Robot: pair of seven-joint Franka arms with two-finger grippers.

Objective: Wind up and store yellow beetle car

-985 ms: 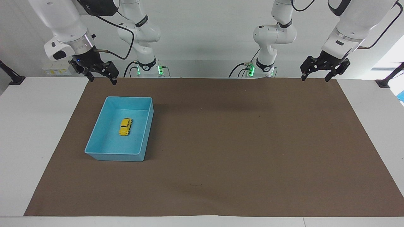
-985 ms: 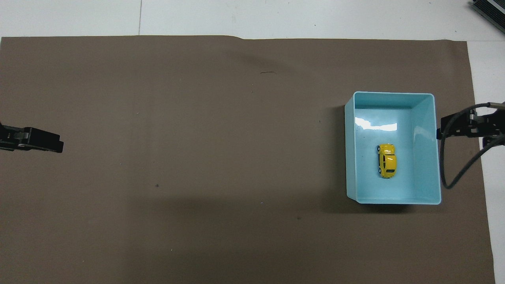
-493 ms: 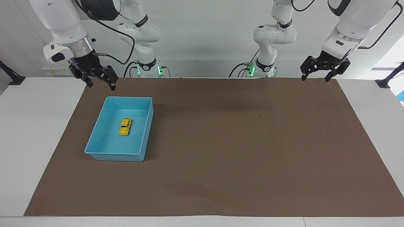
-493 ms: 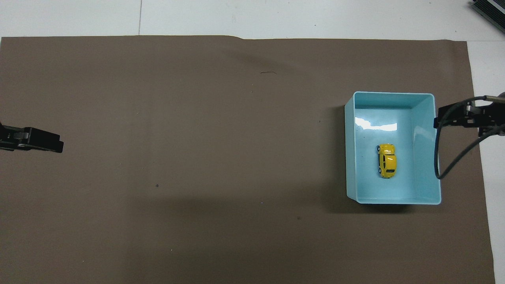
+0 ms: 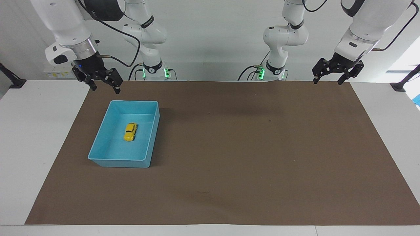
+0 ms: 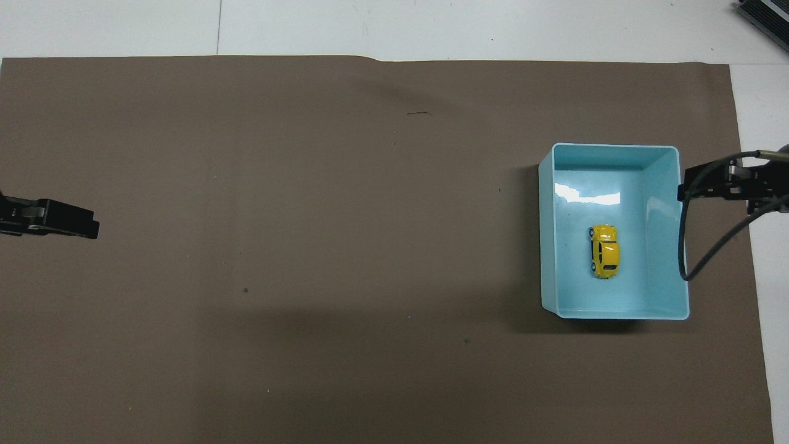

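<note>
The yellow beetle car (image 5: pixel 130 131) stands on its wheels in the middle of a light blue bin (image 5: pixel 118 163), toward the right arm's end of the table. From overhead, the car (image 6: pixel 605 251) lies lengthwise in the bin (image 6: pixel 667 246). My right gripper (image 5: pixel 105 90) hangs open and empty in the air, over the mat's edge just outside the bin's wall; the overhead view shows the right gripper (image 6: pixel 709 184) at its edge. My left gripper (image 5: pixel 327 82) waits open and empty over the middle of the mat's edge at the left arm's end, and overhead only the left gripper (image 6: pixel 65 225) tip shows.
A brown mat (image 5: pixel 249 150) covers most of the white table (image 5: pixel 29 137). A black cable (image 6: pixel 703 246) loops down from the right wrist beside the bin.
The right gripper has shifted a little along the bin's outer wall, away from the robots, then held still. The car, the bin and the left arm have not moved.
</note>
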